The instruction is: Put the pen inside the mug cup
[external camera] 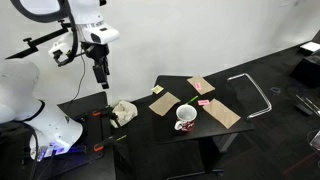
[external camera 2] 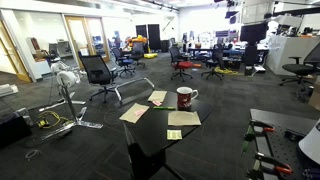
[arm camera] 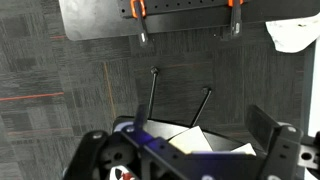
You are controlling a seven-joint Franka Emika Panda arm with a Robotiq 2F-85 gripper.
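While the claw (external camera: 100, 76) hangs high, we see in an exterior view a green sliver, probably the pen (external camera: 116, 138), near the mug. The mug (external camera: 185, 117) is on a worktop (external camera: 232, 128). In an exterior view the mug (external camera 2: 186, 97) stands upright, mouth open to receive. In the wrist view the claw (arm camera: 188, 140) is spread and empty, ready to grasp.

Even, bright indoor overhead light with soft shadows; all views are low-resolution and slightly blurred.

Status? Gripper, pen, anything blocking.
Gripper open, empty, raised well short of the mug cup. Pen lying on the table, outside the mug cup. Pink object beside it, not covering its mouth.
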